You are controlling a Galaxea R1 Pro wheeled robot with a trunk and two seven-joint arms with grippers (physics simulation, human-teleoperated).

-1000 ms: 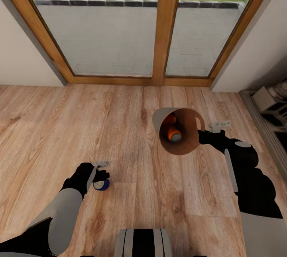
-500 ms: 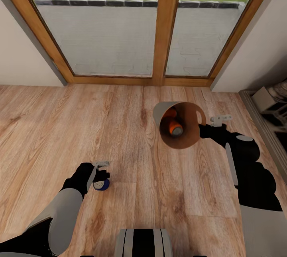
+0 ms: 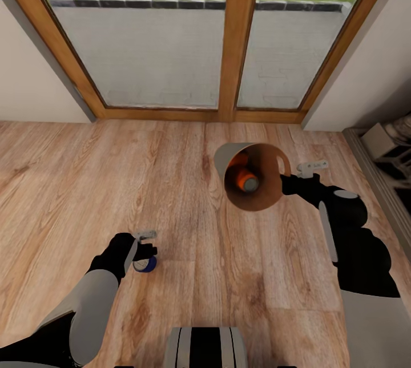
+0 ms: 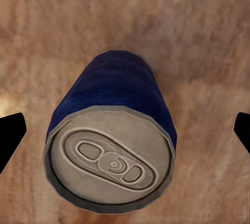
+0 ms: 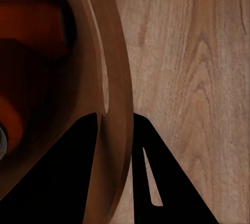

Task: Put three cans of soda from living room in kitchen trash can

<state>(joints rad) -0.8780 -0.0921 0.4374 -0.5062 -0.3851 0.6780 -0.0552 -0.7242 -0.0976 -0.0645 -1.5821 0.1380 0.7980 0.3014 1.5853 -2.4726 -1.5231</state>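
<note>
The tash can [image 3: 268,199] hangs tilted above the wood floor, its coppery mouth facing me. My right gripper [image 3: 290,178] is shut on its rim; in the right wrist view the fingers [image 5: 78,177] straddle the thin wall [image 5: 117,94]. Two orange cans of soda [image 3: 242,177] lie inside, showing as orange in the right wrist view [image 5: 31,21]. The dark blue can of soda [image 3: 146,265] stands upright on the floor at the lower left. My left gripper [image 3: 145,249] is open around it, and the blue can [image 4: 114,104] sits between the wide-apart fingertips [image 4: 9,133] without touching them.
Wood-framed glass doors [image 3: 237,43] close off the far side, with white walls on both flanks. Grey blocks [image 3: 391,148] sit by the right wall. My own base [image 3: 205,348] shows at the bottom edge. Bare wood floor [image 3: 85,185] spreads between the doors and the arms.
My right gripper has carried the tash can slightly toward the doors and to the left. The left gripper and the blue can have not moved.
</note>
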